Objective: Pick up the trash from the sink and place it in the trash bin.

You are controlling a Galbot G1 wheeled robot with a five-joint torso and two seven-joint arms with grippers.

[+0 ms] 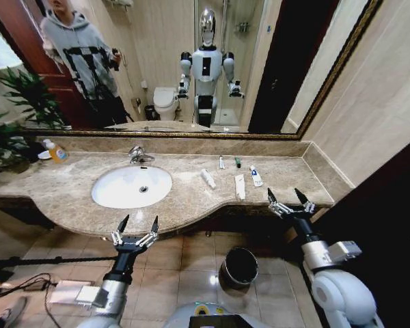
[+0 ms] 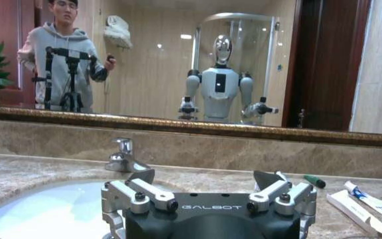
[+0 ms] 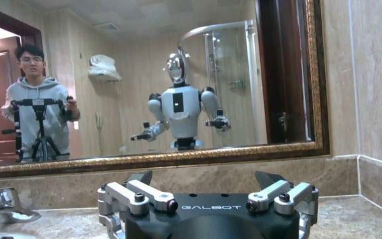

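Five pieces of trash are lying not in the sink (image 1: 106, 195) but on the countertop (image 1: 184, 205) to its right, between the basin and the right gripper (image 1: 289, 199). The trash bin (image 1: 238, 267) is standing on the floor below the counter edge, between the two arms. The right gripper is hovering with jaws spread wide at the counter's front edge, nearer the trash than the left gripper (image 1: 137, 224), equally wide, which is waiting in front of the basin. The nearest piece, a white sachet (image 1: 240, 186), is lying with its long axis running toward the mirror; behind it are lying a blue-marked tube (image 1: 256, 176), a white tube (image 1: 208, 178), a small white tube (image 1: 221, 162) and a dark green piece (image 1: 238, 162).
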